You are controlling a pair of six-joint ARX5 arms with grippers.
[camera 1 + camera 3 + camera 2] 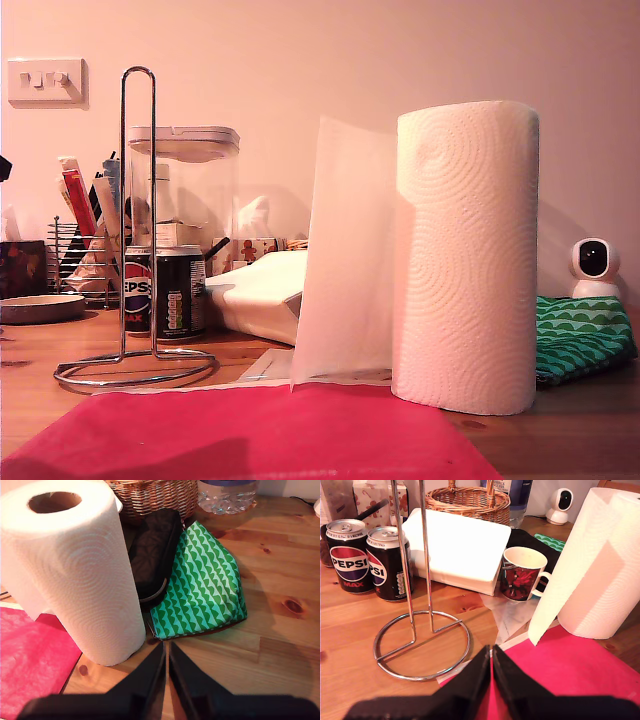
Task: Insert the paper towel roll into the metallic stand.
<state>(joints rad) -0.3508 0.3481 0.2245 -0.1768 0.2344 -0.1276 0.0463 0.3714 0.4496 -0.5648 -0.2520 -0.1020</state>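
The paper towel roll point(468, 255) stands upright on the wooden table at the exterior view's right, a loose sheet point(345, 260) hanging out beside it; it also shows as the roll point(602, 560) and the roll point(80, 575) in the wrist views. The metallic stand point(137, 230) rises at the exterior view's left, its ring base point(421, 645) resting on the wood. My first gripper point(492, 655) is shut and empty, just short of the ring base. My second gripper point(165, 652) is shut and empty, close beside the roll's foot. Only a small dark tip of one gripper appears in the exterior view, at its left edge.
Two Pepsi cans point(367, 562), a folded white bag point(462, 547), a mug point(522, 575) and a wicker basket point(470, 500) sit behind the stand. A red cloth point(250, 435) covers the front. A green pouch point(205, 585), a black case point(155, 550) and a small camera point(594, 265) lie by the roll.
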